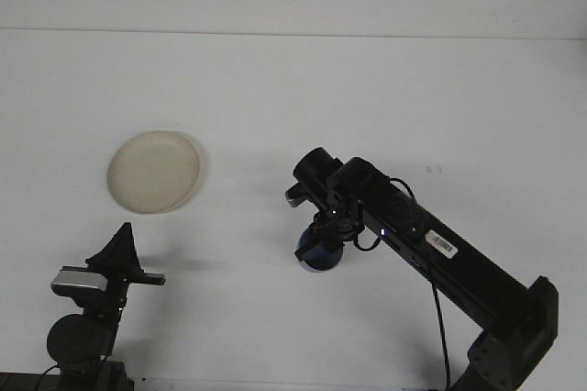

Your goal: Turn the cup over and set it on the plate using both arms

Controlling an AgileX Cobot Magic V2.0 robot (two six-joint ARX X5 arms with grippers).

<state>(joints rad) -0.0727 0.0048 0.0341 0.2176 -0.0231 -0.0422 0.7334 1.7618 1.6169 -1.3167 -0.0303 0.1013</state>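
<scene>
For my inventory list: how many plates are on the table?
1. The plate lies on the table's left side, empty, apart from the blue cup under the right gripper. None seems hidden.

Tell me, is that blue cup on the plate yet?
No. The blue cup sits under the right gripper, out on the bare white table. The plate, far to the left, holds nothing.
</scene>
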